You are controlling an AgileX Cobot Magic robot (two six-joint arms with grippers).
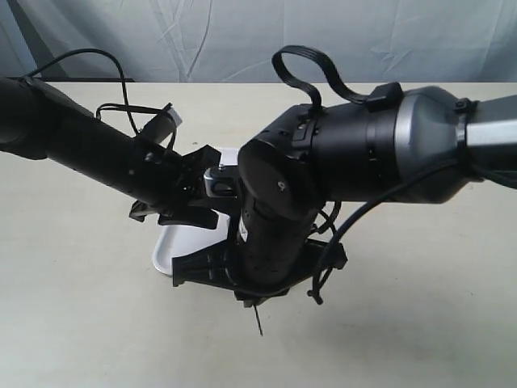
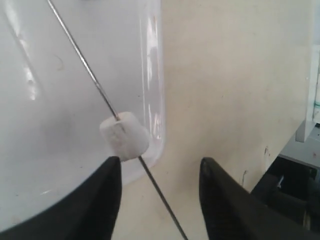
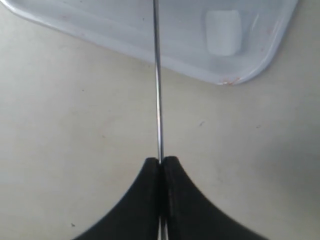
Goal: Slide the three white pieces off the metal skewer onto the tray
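Note:
The metal skewer [image 3: 158, 75] is clamped between the closed fingers of my right gripper [image 3: 161, 161], and its shaft reaches out over the white tray [image 3: 100, 25]. One white piece [image 2: 125, 136] is threaded on the skewer [image 2: 85, 65], above the tray's [image 2: 50, 100] corner. My left gripper [image 2: 160, 162] is open just short of that piece, with the skewer running between its fingers and nothing held. Another white piece [image 3: 223, 32] lies loose in a tray corner. The third piece is out of view. In the exterior view the skewer's end [image 1: 258, 322] pokes out below the right arm.
Both arms crowd over the tray [image 1: 174, 246] in the exterior view and hide most of it. The tray rests on a beige tabletop [image 1: 97, 323]. A pale cloth backdrop [image 1: 242, 32] hangs behind the table.

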